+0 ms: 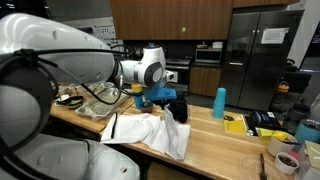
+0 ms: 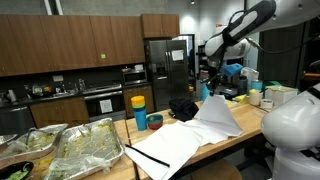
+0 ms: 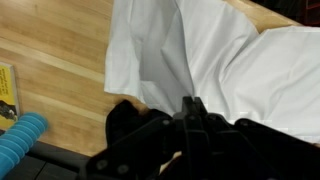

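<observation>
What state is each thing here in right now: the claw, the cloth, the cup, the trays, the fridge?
white cloth: crumpled, one part lifted into a peak, the rest on the wooden counter.
gripper: shut, seemingly pinching the white cloth's edge.
blue cup: upright, clear of the white cloth.
foil trays: uncovered, foil crinkled.
refrigerator: doors closed.

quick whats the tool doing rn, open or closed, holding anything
tool: closed, pinching a fold of the white cloth over the wooden counter
</observation>
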Action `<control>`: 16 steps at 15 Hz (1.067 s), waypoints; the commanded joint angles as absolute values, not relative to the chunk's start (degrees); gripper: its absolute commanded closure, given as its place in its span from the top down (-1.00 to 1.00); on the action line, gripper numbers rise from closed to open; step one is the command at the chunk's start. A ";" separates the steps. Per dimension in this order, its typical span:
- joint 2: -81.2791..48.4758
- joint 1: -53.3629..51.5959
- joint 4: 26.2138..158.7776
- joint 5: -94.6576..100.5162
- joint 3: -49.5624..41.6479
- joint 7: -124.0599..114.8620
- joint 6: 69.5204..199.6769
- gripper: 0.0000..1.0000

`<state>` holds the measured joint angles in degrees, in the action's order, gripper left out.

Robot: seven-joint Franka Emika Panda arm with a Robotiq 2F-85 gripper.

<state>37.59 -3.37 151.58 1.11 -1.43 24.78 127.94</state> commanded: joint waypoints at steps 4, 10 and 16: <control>39.83 -9.01 154.16 2.81 5.23 17.15 128.26 -0.99; 39.32 -13.62 154.58 4.15 10.97 13.00 127.96 -0.99; 39.02 -16.99 154.57 6.65 15.60 9.98 126.78 -0.99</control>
<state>38.48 -15.34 154.67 4.58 14.10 12.23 127.94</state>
